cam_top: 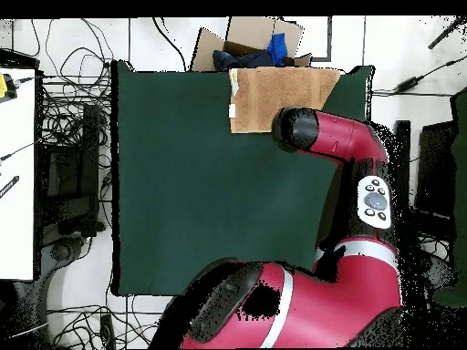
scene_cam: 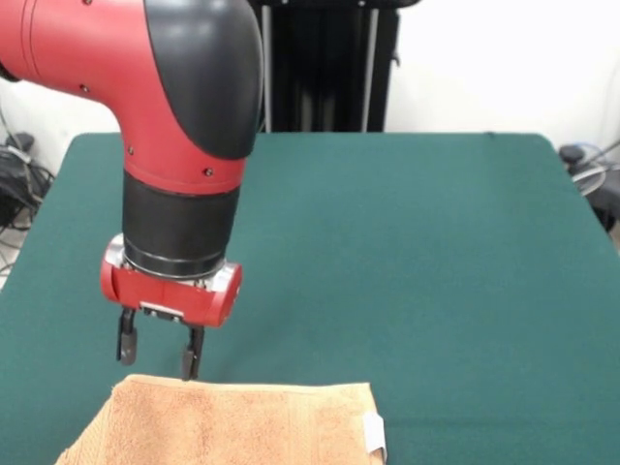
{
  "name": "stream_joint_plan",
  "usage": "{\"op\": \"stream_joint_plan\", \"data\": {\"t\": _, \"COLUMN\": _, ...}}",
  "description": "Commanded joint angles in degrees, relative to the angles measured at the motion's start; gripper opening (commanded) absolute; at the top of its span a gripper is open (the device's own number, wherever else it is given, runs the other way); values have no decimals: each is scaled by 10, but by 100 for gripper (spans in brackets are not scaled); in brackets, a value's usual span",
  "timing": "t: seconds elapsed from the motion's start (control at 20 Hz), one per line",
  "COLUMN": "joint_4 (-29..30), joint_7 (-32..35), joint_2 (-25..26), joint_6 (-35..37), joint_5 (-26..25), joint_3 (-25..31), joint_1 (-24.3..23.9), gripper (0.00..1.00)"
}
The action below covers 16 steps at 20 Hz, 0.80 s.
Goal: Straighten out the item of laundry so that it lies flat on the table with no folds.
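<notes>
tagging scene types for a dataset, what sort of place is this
Most likely a robotics lab. A red and black robot arm stands at a large green felt-covered table holding only a small peach-orange terry towel, and loose cables sprawl over the pale floor beside it.

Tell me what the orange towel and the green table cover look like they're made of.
The towel looks like terry cloth: a matte, nubbly looped surface with a flatter woven band along its edge and a white tag. The table seems covered in dark green felt or a similar cloth: flat, even and without shine, though its weave cannot be made out.
</notes>
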Motion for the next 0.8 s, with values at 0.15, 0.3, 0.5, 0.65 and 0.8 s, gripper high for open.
{"op": "stream_joint_plan", "data": {"t": 0.15, "joint_4": 35, "joint_7": 52, "joint_2": 36, "joint_6": 7, "joint_5": -9, "joint_3": 20, "joint_1": 2, "gripper": 100}}
{"op": "stream_joint_plan", "data": {"t": 0.3, "joint_4": 49, "joint_7": 48, "joint_2": 31, "joint_6": 0, "joint_5": -5, "joint_3": 30, "joint_1": -9, "gripper": 100}}
{"op": "stream_joint_plan", "data": {"t": 0.5, "joint_4": 61, "joint_7": 39, "joint_2": 28, "joint_6": -4, "joint_5": -4, "joint_3": 39, "joint_1": -20, "gripper": 100}}
{"op": "stream_joint_plan", "data": {"t": 0.65, "joint_4": 68, "joint_7": 36, "joint_2": 26, "joint_6": -9, "joint_5": -6, "joint_3": 42, "joint_1": -26, "gripper": 100}}
{"op": "stream_joint_plan", "data": {"t": 0.8, "joint_4": 71, "joint_7": 37, "joint_2": 25, "joint_6": -13, "joint_5": -6, "joint_3": 44, "joint_1": -29, "gripper": 100}}
